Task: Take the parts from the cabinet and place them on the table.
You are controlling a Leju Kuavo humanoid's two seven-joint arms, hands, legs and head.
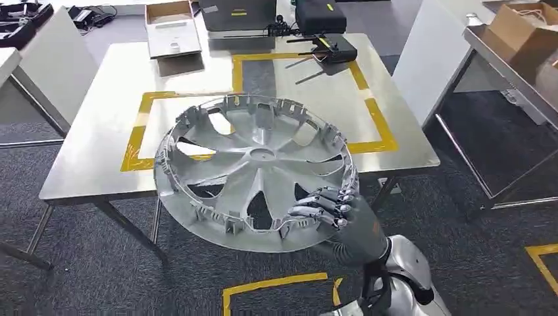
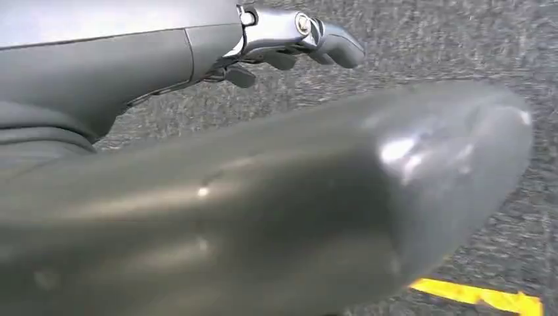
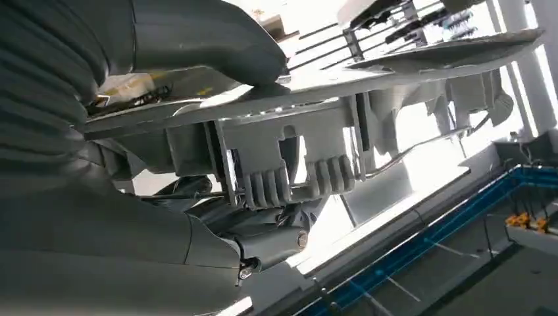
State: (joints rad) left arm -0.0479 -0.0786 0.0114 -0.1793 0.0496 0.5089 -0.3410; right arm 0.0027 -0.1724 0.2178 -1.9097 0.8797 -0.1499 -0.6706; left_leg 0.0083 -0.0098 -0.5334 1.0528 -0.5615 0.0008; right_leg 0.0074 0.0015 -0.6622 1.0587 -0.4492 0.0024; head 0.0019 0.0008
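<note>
Right robot hand (image 1: 332, 209) raised, fingers clamped on something; left robot hand (image 2: 289, 39) hanging, fingers open.

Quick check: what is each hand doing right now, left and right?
Left hand: fingers open, holding nothing, above the carpet.
Right hand: gripping the rim of the silver wheel cover, held in front of the table.

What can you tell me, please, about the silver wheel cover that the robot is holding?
The wheel cover is a large round silver-grey disc, seemingly plastic, with broad curved spokes, open slots between them and a ring of small clips round its rim. Its ribbed inner side faces up. It is held tilted, its far edge over the near edge of the steel table with yellow tape. The right hand grips its near right rim, fingers curled over the top; the right wrist view shows the thumb pressing the other face.
</note>
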